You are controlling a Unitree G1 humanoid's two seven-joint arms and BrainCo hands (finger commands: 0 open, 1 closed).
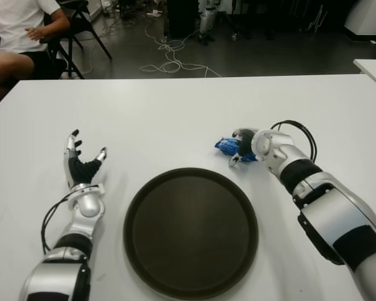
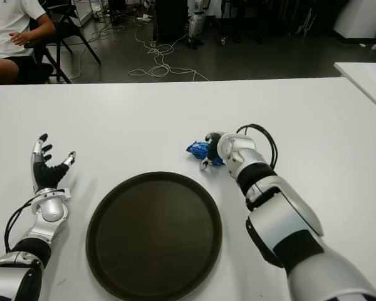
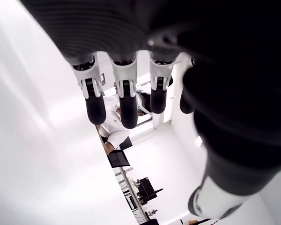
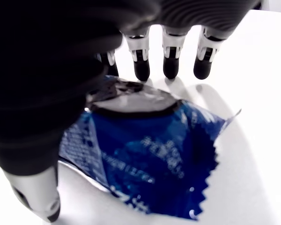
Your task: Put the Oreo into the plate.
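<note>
The Oreo (image 4: 145, 164) is a small packet in glossy blue foil, crinkled, with a serrated sealed edge and fine white print; one end shows a dark, rounded cookie outline. It lies on the white table (image 1: 175, 113), just beyond the far right rim of the plate and clear of it. The plate (image 1: 191, 232) is a round, dark brown, matte tray with a low raised rim, sitting flat near the table's front edge. The right hand (image 1: 245, 147) is positioned directly over the packet: the right wrist view shows its black-tipped fingers (image 4: 171, 65) extended past the far side of the foil and the thumb beside the near side, the hand loosely open around the packet, with no firm grasp visible. The left hand (image 1: 80, 164) shows to the left of the plate, palm facing inward, fingers spread and holding nothing. A seated person (image 1: 22, 31) in a white shirt is visible beyond the table's far left corner
</note>
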